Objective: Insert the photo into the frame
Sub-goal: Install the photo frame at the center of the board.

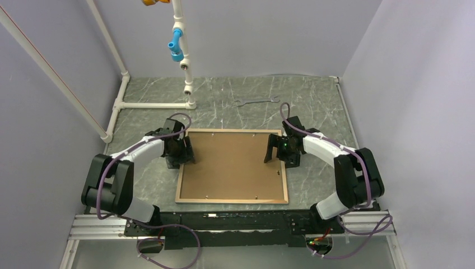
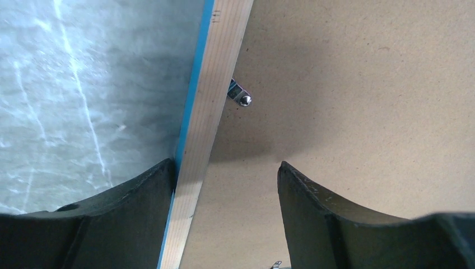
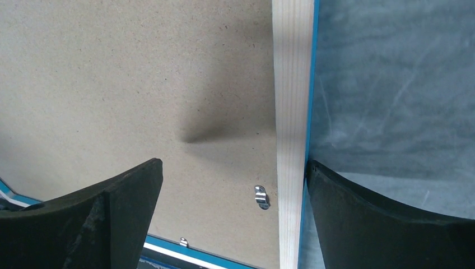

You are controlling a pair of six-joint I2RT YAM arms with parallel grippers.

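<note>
The frame [image 1: 232, 199] lies face down on the table, pale tan wood up, with the plain brown backing board [image 1: 232, 163] inside it. The photo is hidden. My left gripper [image 1: 180, 152] is open and straddles the left rail [image 2: 210, 112]; its outer finger [image 2: 129, 213] stands at the rail's blue outer edge, and the inner one is over the board [image 2: 347, 84]. My right gripper [image 1: 278, 148] is open and straddles the right rail [image 3: 291, 84] the same way. Small metal tabs [image 2: 241, 96] [image 3: 261, 197] reach from the rails over the board.
A metal wrench [image 1: 255, 101] lies on the marbled table behind the frame. A white pipe stand [image 1: 185, 61] with a blue fitting stands at the back left, its base pipes along the left side. Walls close in on three sides.
</note>
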